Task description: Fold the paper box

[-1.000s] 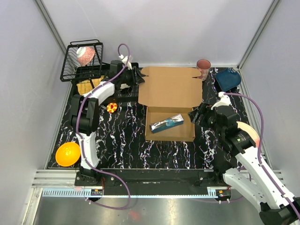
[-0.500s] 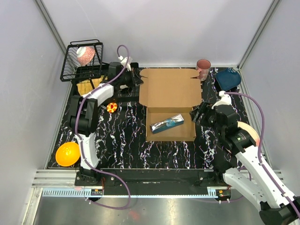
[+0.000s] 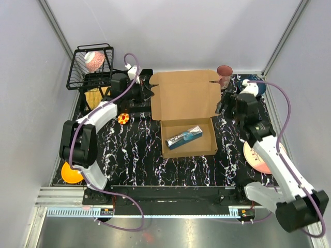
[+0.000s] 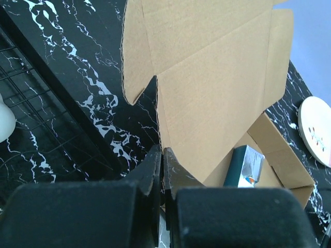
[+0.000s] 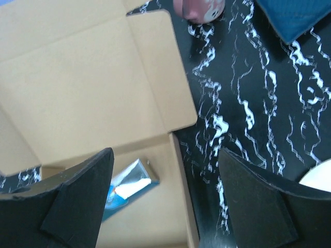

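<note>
The paper box (image 3: 183,98) is brown cardboard, in the middle of the table. Its lid is tilted up from the back, and its shallow tray (image 3: 214,138) holds a blue-and-silver packet (image 3: 183,136). My left gripper (image 3: 150,93) is shut on the lid's left edge. In the left wrist view the cardboard (image 4: 217,88) runs between the closed jaws of the gripper (image 4: 161,155). My right gripper (image 3: 221,106) is open and empty beside the lid's right flap. In the right wrist view the gripper (image 5: 165,201) spans the tray's right wall (image 5: 183,201).
A black wire basket (image 3: 90,67) holding a pink-white object stands at the back left. A pink cup (image 3: 224,72) and a blue item (image 3: 256,85) are at the back right. There is also a small red-yellow toy (image 3: 123,118), an orange bowl (image 3: 70,173) and a pink plate (image 3: 256,157).
The lid was already tilted up and has barely moved, held at its left edge by my left gripper. My right arm has moved from the tray's right side back to the lid's right flap.
</note>
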You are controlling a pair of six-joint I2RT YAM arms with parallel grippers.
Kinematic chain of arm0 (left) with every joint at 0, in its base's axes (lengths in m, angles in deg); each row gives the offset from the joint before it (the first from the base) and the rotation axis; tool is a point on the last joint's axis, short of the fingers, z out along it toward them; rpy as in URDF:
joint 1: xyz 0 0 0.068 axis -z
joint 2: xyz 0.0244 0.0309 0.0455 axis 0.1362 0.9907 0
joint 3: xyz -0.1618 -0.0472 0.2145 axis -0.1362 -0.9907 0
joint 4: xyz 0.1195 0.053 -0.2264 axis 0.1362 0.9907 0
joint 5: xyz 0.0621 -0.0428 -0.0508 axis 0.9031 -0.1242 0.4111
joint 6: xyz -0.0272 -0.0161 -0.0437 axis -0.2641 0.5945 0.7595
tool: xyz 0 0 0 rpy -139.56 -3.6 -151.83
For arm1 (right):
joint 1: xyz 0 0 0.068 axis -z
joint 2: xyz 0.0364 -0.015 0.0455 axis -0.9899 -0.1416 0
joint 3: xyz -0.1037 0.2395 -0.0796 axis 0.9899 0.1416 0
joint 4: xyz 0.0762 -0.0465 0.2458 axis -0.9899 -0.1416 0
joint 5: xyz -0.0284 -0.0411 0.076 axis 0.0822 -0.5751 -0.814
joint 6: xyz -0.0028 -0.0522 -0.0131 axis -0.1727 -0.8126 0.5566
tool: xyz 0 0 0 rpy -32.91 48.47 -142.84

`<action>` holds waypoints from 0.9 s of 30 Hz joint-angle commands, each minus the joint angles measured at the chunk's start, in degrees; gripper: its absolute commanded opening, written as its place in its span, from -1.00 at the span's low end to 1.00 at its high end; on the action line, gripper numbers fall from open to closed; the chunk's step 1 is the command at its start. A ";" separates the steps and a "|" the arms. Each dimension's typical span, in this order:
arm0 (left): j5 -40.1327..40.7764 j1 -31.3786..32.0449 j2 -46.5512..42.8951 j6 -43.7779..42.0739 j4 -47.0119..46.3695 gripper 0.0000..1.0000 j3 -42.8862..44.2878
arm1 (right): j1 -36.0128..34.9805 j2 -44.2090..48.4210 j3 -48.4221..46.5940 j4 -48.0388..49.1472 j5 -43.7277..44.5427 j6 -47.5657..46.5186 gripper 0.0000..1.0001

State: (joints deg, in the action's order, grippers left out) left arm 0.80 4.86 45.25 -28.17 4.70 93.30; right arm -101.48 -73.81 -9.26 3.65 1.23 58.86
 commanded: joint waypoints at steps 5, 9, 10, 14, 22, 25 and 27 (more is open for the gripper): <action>-2.82 0.23 -6.54 -5.77 -3.19 -1.00 -2.91 | 13.28 -12.36 -2.29 18.58 -26.77 -5.71 0.70; -3.00 0.32 -6.45 -6.12 -2.75 -1.00 -2.30 | 14.69 -16.05 -0.61 26.77 -30.84 -6.77 0.66; -3.08 0.49 -6.36 -6.12 -2.93 -1.00 -2.21 | 15.04 -16.85 -0.96 28.17 -32.25 -7.03 0.65; -3.52 0.67 -5.31 -5.94 -3.10 -1.00 -1.25 | 16.71 -21.93 -2.36 31.26 -35.77 -8.44 0.62; -3.52 1.02 -4.69 -6.21 -2.93 -1.00 -0.54 | 19.35 -29.24 -4.91 36.00 -37.44 -8.71 0.55; -3.53 1.29 -4.43 -6.38 -3.02 -1.00 -0.45 | 21.37 -32.40 -6.23 38.46 -39.81 -8.80 0.53; -3.61 1.37 -4.43 -6.47 -3.02 -1.00 -0.45 | 22.34 -33.64 -6.32 42.40 -41.92 -7.13 0.53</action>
State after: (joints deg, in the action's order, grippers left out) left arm -0.76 5.71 41.17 -32.76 4.48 90.51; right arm -80.85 -105.57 -12.28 36.43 -35.47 50.97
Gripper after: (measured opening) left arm 0.012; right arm 0.768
